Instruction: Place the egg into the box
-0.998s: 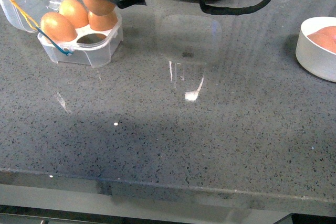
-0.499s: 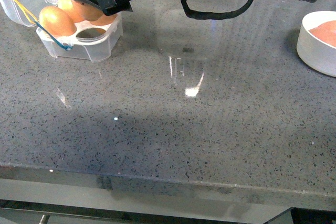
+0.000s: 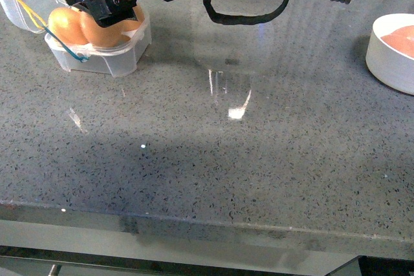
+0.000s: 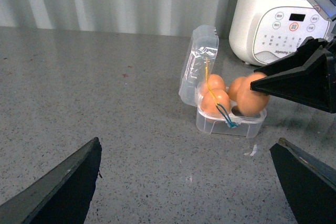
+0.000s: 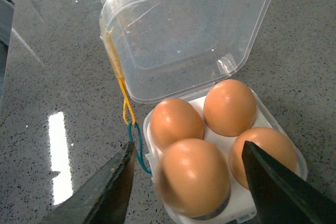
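The clear four-cell box point(image 5: 239, 214) stands open, its hinged lid point(image 5: 189, 30) tipped back with the yellow and blue bands point(image 5: 128, 124) hanging at one side. Three brown eggs sit in its cells. A further egg point(image 5: 193, 182), slightly blurred, is in the nearest cell between the open jaws of my right gripper point(image 5: 188, 150), which do not touch it. In the front view the box point(image 3: 110, 63) is at the far left under the right gripper point(image 3: 103, 8). My left gripper point(image 4: 185, 144) is open and empty, low over bare counter, facing the box point(image 4: 231, 124).
A round white bowl point(image 3: 385, 63) with brown eggs stands at the right edge. A white blender point(image 4: 283, 19) stands behind the box. A black cable point(image 3: 246, 14) loops down from the right arm. The counter's front edge point(image 3: 207, 224) runs across the bottom.
My right gripper has moved left and down over the box with the egg. The front cell that was empty now has the egg in it, and the jaws stand apart from it.
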You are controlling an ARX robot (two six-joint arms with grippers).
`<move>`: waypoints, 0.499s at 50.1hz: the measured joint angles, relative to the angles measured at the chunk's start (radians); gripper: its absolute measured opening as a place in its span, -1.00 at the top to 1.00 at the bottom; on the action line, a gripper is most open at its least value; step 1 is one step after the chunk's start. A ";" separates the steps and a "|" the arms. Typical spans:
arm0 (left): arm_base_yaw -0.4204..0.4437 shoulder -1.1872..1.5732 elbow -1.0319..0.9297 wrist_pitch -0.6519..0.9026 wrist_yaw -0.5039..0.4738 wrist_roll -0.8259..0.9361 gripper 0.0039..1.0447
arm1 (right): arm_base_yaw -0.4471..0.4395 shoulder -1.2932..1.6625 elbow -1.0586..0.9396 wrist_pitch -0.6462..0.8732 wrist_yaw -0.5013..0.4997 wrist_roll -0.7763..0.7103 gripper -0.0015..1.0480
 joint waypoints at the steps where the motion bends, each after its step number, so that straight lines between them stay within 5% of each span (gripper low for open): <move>1: 0.000 0.000 0.000 0.000 0.000 0.000 -0.87 | 0.000 0.000 0.000 0.000 0.001 0.000 -0.25; 5: 0.000 0.000 0.000 0.000 0.000 0.000 -0.87 | -0.002 0.000 -0.001 0.001 0.000 0.000 -0.27; 14: 0.000 0.000 0.000 0.000 0.000 0.000 -0.87 | -0.010 -0.016 -0.035 0.022 0.003 0.001 -0.89; 25: 0.000 0.000 0.000 0.000 0.000 0.000 -0.87 | -0.088 -0.208 -0.192 0.146 0.071 0.051 -0.86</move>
